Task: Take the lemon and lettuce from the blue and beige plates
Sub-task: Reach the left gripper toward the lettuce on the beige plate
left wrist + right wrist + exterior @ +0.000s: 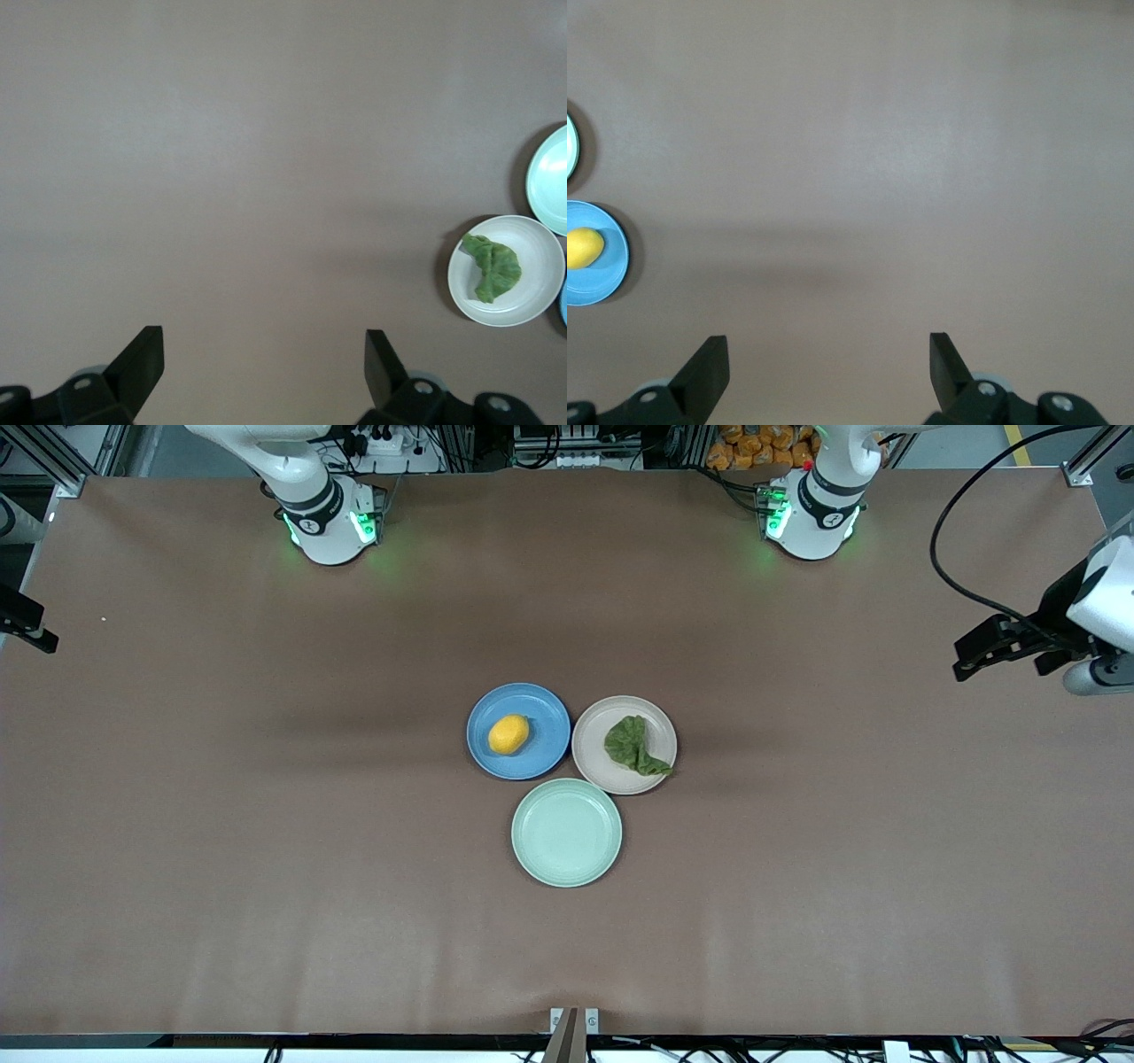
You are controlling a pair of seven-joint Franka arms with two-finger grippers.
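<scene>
Nothing picked yet: the lemon [508, 734] sits in the middle of the blue plate [546, 718], toward the right arm's end of the table, and the lettuce [633, 746] lies on the beige plate [592, 753] just beside it toward the left arm's end, its tail reaching the plate's rim. A mint green plate [566, 833], bare, sits nearer the front camera, touching or almost touching both. The split looks deliberate, one item per arm on its own side, so neither has to cross over. The left gripper [264, 359] hangs over bare brown table [266, 824] at its arm's end, well apart from the plates, jaws spread wide with nothing between them. The right gripper [828, 359] does likewise over its end, also released and empty. Both are clear of the centre, the left moving and the right still, wrist cameras facing down; each sees its own target plate off at the frame's edge. Next call: each arm swings in over its plate.
</scene>
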